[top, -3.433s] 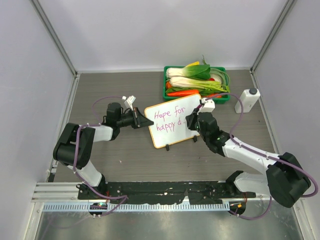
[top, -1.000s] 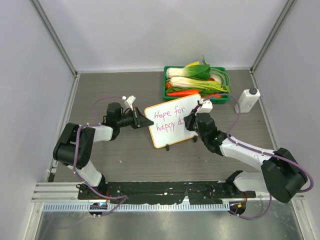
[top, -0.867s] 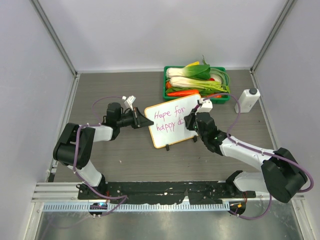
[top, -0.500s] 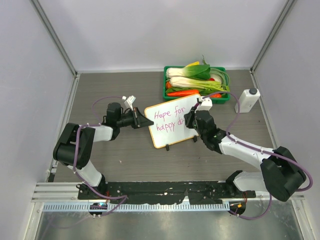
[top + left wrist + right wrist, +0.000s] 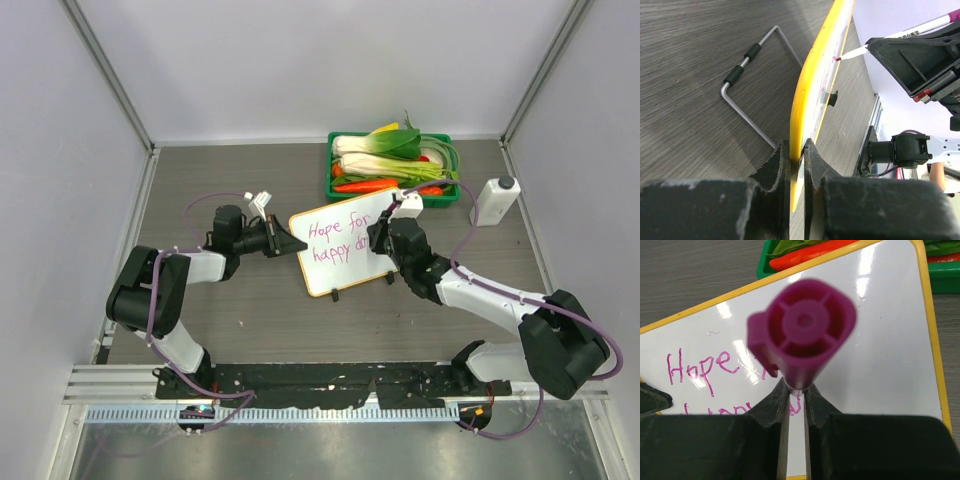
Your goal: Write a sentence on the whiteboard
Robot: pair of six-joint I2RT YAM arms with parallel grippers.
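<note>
Top view: the whiteboard (image 5: 340, 268) stands tilted in the middle of the grey wood-grain tabletop (image 5: 230, 320), just in front of a green tray (image 5: 331, 172) of vegetables (image 5: 390, 150). A white bottle (image 5: 494, 201) stands well to the right. The pink sentence (image 5: 338, 230) reads "Hope for" above "happy d", and its end is hidden under the right hand (image 5: 382, 236). The left hand (image 5: 296, 245) meets the board's left edge. Only this view shows both arms and the whole board.

Left wrist view: the board is seen edge-on, a thin yellow rim with a small black clip foot. The left hand (image 5: 796, 150) is pinched narrow on that rim, its black fingers (image 5: 781, 161) on either face. A bent wire stand (image 5: 733, 75) with two black sleeves lies behind the board. The marker (image 5: 910, 34) has its tip against the white face.

Right wrist view: the right hand (image 5: 795, 392) is closed tight around the marker, whose ribbed, rounded magenta cap end fills the centre. The glossy board face shows "Hope" at the left, with ceiling glare.
</note>
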